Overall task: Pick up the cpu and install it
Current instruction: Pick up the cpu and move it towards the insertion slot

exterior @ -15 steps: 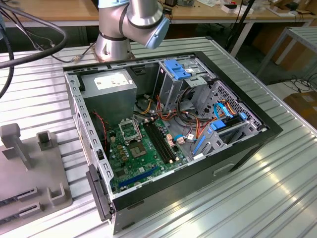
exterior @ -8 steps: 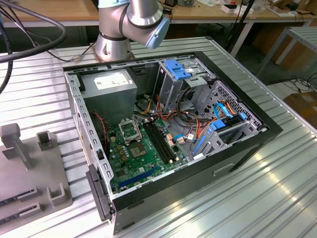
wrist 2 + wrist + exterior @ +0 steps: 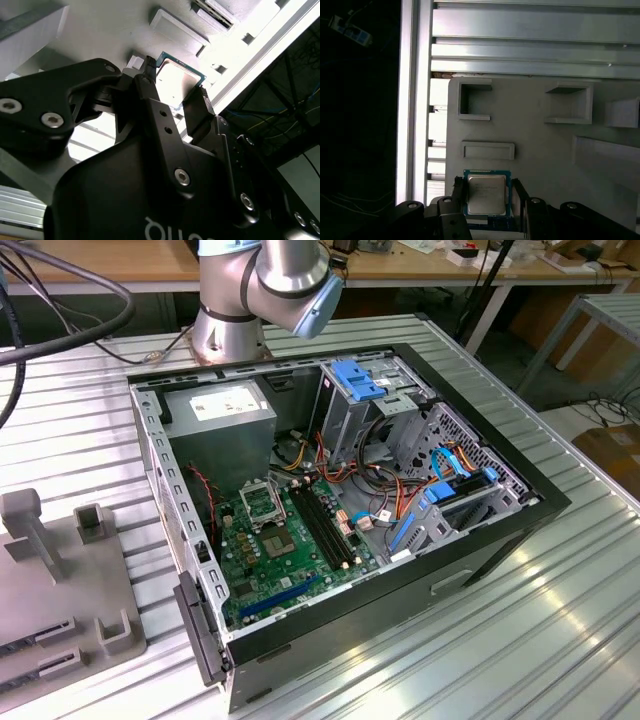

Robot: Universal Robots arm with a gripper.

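In the exterior view, the open computer case (image 3: 350, 500) lay on the ribbed desk (image 3: 560, 630). Its metal-framed socket (image 3: 262, 502) sat bare on the green board (image 3: 305, 565). The grey fixture plate (image 3: 45, 605) sat just beside the case, at the exterior view's left. This view gave me the destination, which the wrist cameras did not.

In the first wrist view, I looked straight down on the cpu (image 3: 486, 194). It lay flat at the edge of the fixture plate, silvery top up, with the gripper (image 3: 489, 192) astride it along two opposite edges. I couldn't tell whether the gripper was already clamped on the chip or just close beside it. From here I judged the centring good and the chip square to the gripper.

The second wrist view came in low and slanted, so it showed what the top-down picture couldn't: how deep the gripper sat against the chip's thin rim.

I judged the pick needed an even squeeze on both edges, a light grip, and a straight lift with no tilt, because so thin a part could easily slip or cock.
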